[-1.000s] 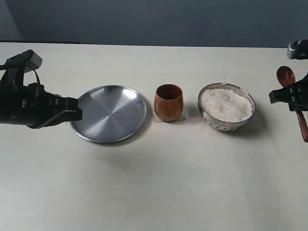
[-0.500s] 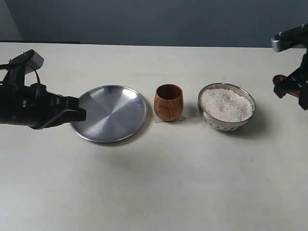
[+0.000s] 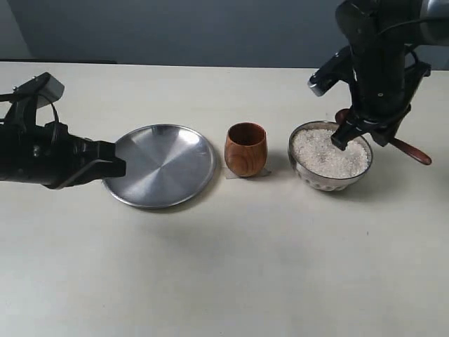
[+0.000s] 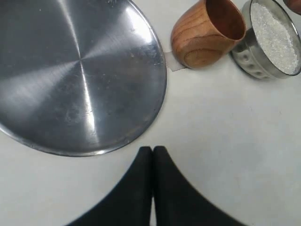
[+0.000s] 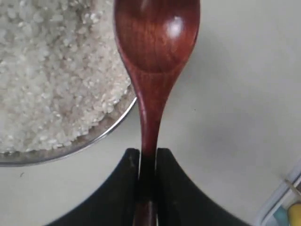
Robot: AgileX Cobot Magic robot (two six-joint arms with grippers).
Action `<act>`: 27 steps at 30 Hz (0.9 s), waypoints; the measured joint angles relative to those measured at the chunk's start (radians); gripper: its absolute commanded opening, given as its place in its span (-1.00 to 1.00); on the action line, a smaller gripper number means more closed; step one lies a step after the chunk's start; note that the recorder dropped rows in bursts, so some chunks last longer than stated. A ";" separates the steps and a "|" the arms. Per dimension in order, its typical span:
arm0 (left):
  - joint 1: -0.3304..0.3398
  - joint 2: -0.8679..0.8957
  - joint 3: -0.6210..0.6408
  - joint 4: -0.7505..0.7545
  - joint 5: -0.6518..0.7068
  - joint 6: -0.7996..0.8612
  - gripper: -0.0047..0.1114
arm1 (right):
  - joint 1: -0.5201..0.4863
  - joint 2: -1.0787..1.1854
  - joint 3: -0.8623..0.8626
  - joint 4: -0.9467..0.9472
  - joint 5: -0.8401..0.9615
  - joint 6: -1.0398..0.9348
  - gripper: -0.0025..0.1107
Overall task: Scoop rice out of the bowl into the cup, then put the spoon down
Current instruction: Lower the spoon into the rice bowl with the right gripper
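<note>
Spoon (image 5: 155, 52) brought to bowl (image 3: 327, 184) rim, empty

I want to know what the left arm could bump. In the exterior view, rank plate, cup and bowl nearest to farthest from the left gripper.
From the left gripper:
1. Plate, at its tip, left side.
2. Cup, past the plate, middle.
3. Bowl, farthest, on the right.

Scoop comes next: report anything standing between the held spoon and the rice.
Nothing visible. The dark reddish-brown wooden spoon in the right gripper hangs at the rim of the shiny steel bowl; the white rice lies uncovered.
</note>
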 measured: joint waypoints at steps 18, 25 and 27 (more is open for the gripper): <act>0.000 0.002 0.000 0.003 0.033 0.000 -0.91 | 0.133 0.028 0.038 -0.101 0.002 0.033 -0.97; 0.000 0.002 0.000 0.003 0.035 0.000 -0.91 | 0.133 0.014 0.075 -0.108 0.004 0.046 -0.97; 0.000 0.002 0.000 0.003 0.035 0.000 -0.91 | 0.133 0.006 0.084 -0.108 0.004 0.048 -0.97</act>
